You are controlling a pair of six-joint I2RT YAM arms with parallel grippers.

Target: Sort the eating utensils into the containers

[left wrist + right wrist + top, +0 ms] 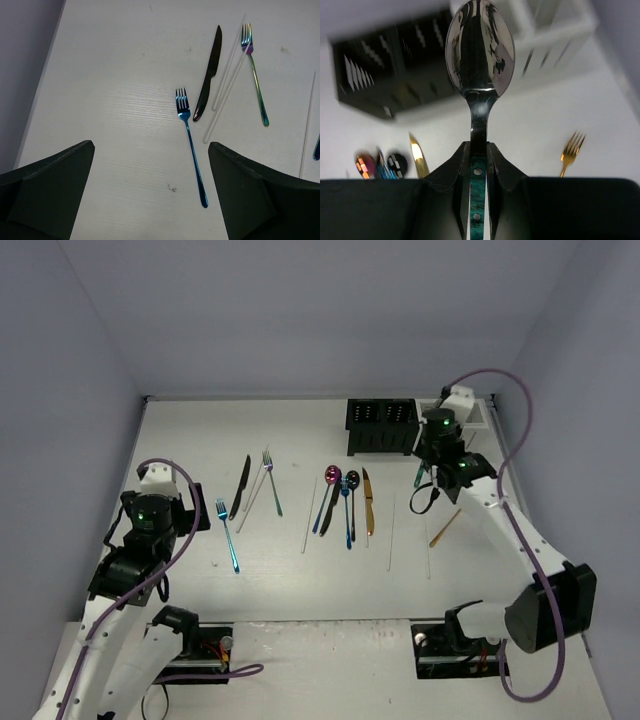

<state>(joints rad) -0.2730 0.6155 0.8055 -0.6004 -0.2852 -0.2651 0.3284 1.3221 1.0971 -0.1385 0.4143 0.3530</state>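
Clamping a silver spoon (479,55) w/ teal handle, the right gripper (478,147) is holding it by the black caddy (382,427), far right. Left gripper (150,150) is hanging wide open over the blue fork (190,145), near left.

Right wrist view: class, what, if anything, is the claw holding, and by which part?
The right claw grips a silver spoon by its handle, just below the bowl.

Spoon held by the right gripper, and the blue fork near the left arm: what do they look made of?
The spoon looks like polished metal, probably steel: its bowl mirrors the room; the handle seems to carry a green riveted inlay. The blue fork is likely metal with a glossy blue coating, given highlights along it.
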